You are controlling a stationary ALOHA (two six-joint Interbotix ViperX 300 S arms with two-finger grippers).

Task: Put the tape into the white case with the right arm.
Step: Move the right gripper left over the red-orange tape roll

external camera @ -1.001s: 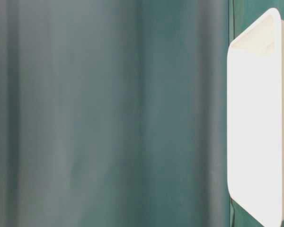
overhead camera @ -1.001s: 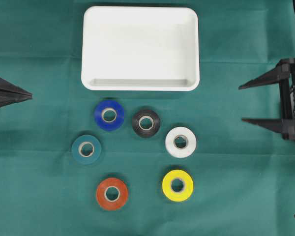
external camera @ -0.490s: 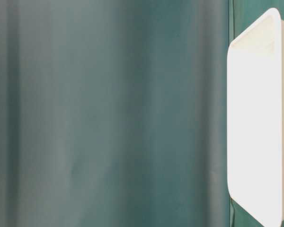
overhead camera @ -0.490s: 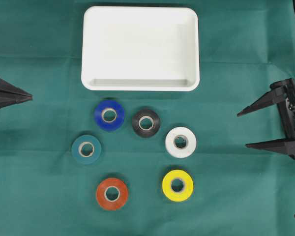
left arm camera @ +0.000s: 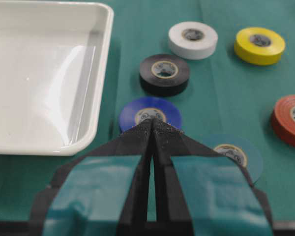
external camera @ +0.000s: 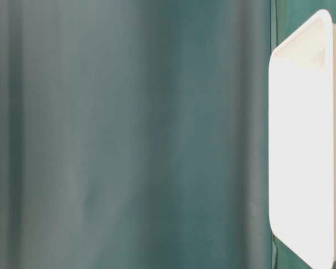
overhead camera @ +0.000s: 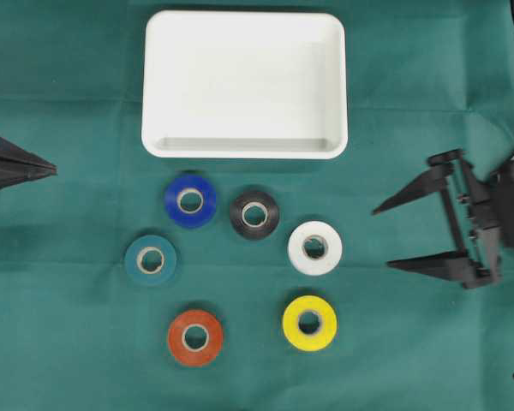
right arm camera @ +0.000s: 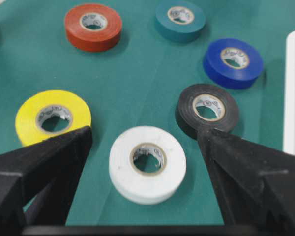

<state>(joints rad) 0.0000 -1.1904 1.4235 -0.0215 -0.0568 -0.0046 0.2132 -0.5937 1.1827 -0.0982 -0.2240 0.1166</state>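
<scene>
White case (overhead camera: 244, 84): shallow rectangular tray, rounded corners, raised rim, flat on green cloth. Tape: six rolls lying flat just below it: blue (overhead camera: 190, 200), black (overhead camera: 254, 213), white (overhead camera: 314, 247), teal (overhead camera: 150, 259), orange (overhead camera: 195, 337), yellow (overhead camera: 309, 323).

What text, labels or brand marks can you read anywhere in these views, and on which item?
No legible text in any view.
Tape rolls: the cardboard cores of the white roll, black roll, yellow roll, blue roll, orange roll and teal roll carry faint dark print, too small and blurred to read.
White case: no markings.
Right claw and left claw: no lettering visible.
</scene>
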